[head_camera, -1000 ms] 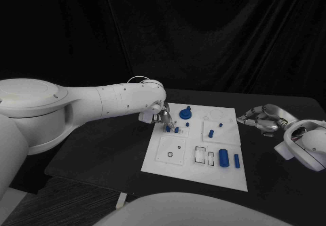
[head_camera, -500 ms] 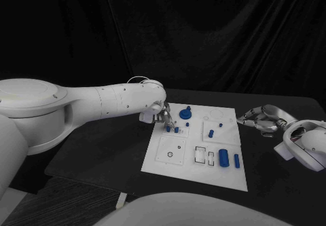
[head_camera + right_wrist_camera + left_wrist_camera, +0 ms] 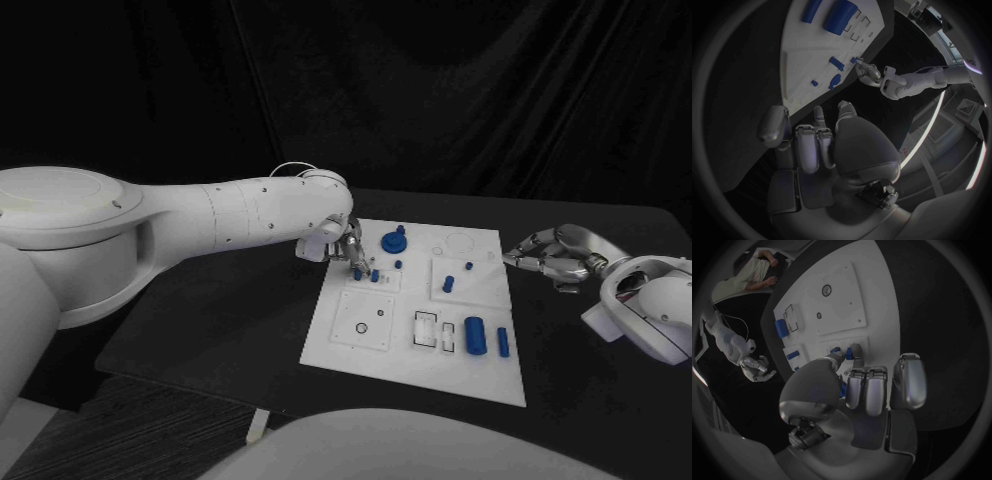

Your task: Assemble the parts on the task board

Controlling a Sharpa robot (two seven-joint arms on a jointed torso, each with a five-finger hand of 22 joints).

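Task board (image 3: pixel 414 355) at table centre. Left hand (image 3: pixel 335 243) pinches small blue peg (image 3: pixel 358 268) over board's far-left corner. Right hand (image 3: pixel 555 256) curled, empty, beside board. Peg likely light, rigid, slick: grip its upper shaft.

Head overhead, wrists close, sharing task board (image 3: pixel 415 340)

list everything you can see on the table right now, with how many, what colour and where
task board: one, white, middle of the black table.
round knobbed part: one, blue, far end of the board.
small pegs: several, blue, far half of the board, some by the left hand's fingertips.
long parts: two, blue, side by side near the board's right edge.
left hand: silver, fingertips at the pegs on the board's far left.
right hand: silver, fingers curled, off the board's right edge.
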